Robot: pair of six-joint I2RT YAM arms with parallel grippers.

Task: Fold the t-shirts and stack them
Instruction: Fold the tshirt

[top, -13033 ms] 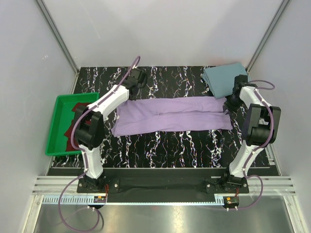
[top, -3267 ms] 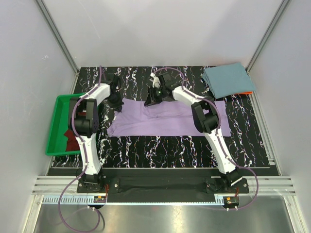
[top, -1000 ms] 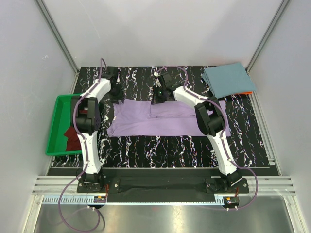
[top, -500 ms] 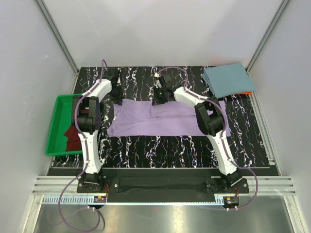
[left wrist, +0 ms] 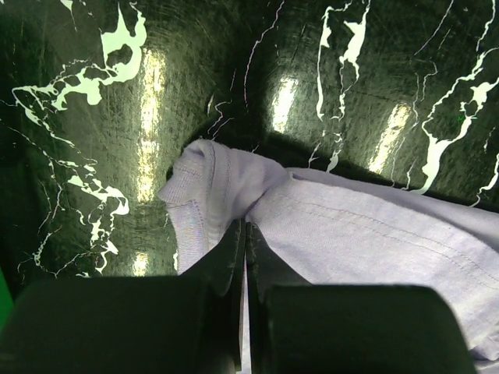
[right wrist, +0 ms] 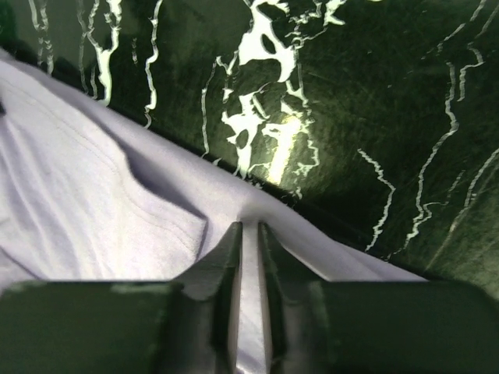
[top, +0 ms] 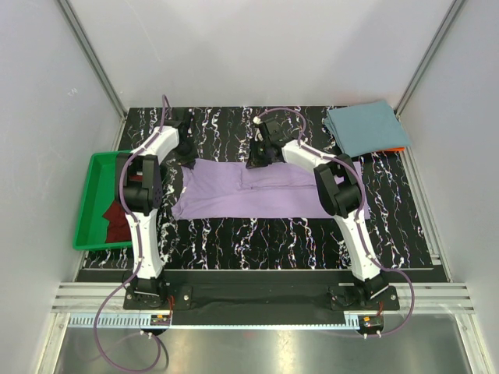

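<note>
The lavender t-shirt [top: 273,191] lies spread in a long strip across the middle of the black marbled table. My left gripper [top: 185,156] is at its far left corner. In the left wrist view the gripper [left wrist: 244,227] is shut on a bunched fold of the lavender cloth [left wrist: 366,234]. My right gripper [top: 260,158] is at the middle of the shirt's far edge. In the right wrist view the gripper [right wrist: 249,227] has its jaws a narrow slit apart, with a raised ridge of lavender cloth [right wrist: 93,202] filling the slit. The teal-blue t-shirt [top: 365,128] lies folded at the back right. The maroon t-shirt [top: 115,214] lies in the tray.
A green tray [top: 86,202] stands at the table's left edge. Something orange [top: 399,148] peeks out from under the teal shirt. Slanted metal frame posts rise at the back corners, and white walls close in on both sides.
My left gripper has closed on the shirt's far left corner. My right gripper has moved well left, from the shirt's right end to the middle of the far edge, and its jaws have closed a little.
</note>
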